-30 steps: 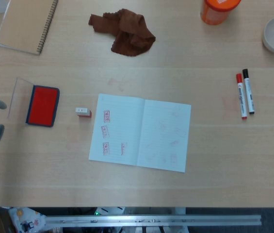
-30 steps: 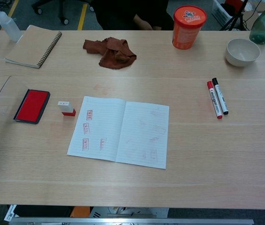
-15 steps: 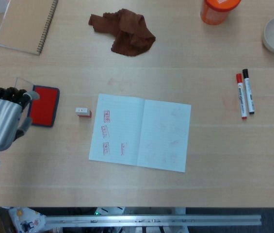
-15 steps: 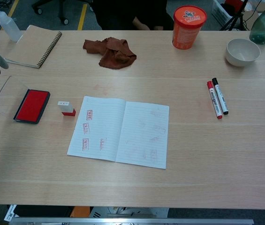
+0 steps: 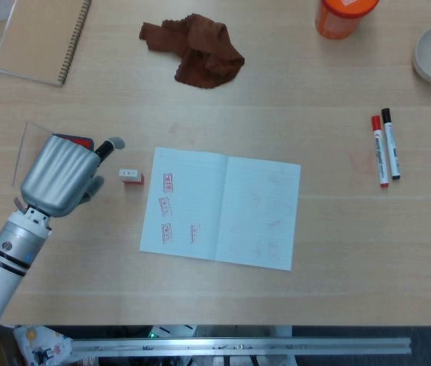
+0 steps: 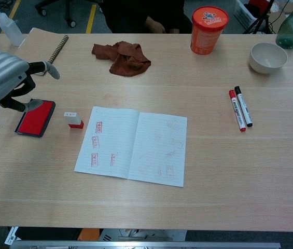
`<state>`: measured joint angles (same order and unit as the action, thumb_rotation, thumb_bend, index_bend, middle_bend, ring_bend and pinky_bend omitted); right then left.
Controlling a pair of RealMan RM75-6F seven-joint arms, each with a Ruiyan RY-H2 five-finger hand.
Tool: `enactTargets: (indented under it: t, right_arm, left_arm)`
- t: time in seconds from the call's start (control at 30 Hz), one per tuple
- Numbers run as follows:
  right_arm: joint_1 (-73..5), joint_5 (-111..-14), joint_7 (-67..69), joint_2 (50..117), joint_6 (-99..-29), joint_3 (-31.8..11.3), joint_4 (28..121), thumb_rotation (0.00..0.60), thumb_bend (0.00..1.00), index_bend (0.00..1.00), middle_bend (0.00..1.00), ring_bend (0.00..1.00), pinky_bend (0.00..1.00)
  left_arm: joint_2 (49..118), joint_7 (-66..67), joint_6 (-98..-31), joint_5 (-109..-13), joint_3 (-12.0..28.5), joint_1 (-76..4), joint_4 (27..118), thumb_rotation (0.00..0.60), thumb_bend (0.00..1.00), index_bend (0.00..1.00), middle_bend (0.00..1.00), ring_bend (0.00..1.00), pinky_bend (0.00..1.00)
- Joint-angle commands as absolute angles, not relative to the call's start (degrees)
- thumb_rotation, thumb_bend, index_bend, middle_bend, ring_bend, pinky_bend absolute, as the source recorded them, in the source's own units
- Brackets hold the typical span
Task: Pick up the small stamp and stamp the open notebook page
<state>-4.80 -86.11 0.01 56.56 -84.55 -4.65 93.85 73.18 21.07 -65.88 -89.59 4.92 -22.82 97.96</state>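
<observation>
The small stamp (image 5: 130, 176) (image 6: 73, 120), white on top with a red base, stands on the table just left of the open notebook (image 5: 221, 207) (image 6: 133, 145). The notebook's left page carries several red stamp marks. My left hand (image 5: 62, 174) (image 6: 3, 80) hovers above the red ink pad (image 6: 34, 118), a little left of the stamp and apart from it. Its fingers are spread and it holds nothing. The hand hides most of the ink pad in the head view. My right hand is in neither view.
A spiral notebook (image 5: 41, 40) lies at the back left, a brown cloth (image 5: 197, 49) at the back middle. An orange tub (image 6: 208, 29) and a white bowl (image 6: 268, 57) stand at the back right. Two markers (image 5: 385, 146) lie to the right.
My left hand has come in from the left edge and moved right over the ink pad, toward the stamp. Stamp and notebook have not moved.
</observation>
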Motion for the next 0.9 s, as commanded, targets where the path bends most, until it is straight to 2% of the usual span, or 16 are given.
enactTargets:
  t: [0.03,0.43,0.9]
  right_arm:
    - [-4.85,-86.09,0.16,56.67,-84.39,-4.57,93.59,0.600,0.36,0.45,0.42,0.28,0.31]
    - [-5.09,-85.44,0.39,57.15,-83.44,-4.37,92.55,0.600,0.36,0.45,0.42,0.28,0.31]
    - [-5.29,-84.92,1.35,57.66,-82.53,-4.15,91.20,0.600,0.36,0.45,0.42,0.28,0.31]
  left_arm:
    - [74.23,22.36,-62.93,-88.09,4.93,-24.75,97.18,0.600,0.25,0.32,1.00,1.00,1.00]
    - [78.37,27.74,-55.05,-80.21,5.49,-30.11,92.97,0.600,0.25,0.40,1.00,1.00,1.00]
    - [81.60,35.40,-53.86,-70.43,4.52,-32.02,91.86,0.600,0.25,0.40,1.00,1.00,1.00]
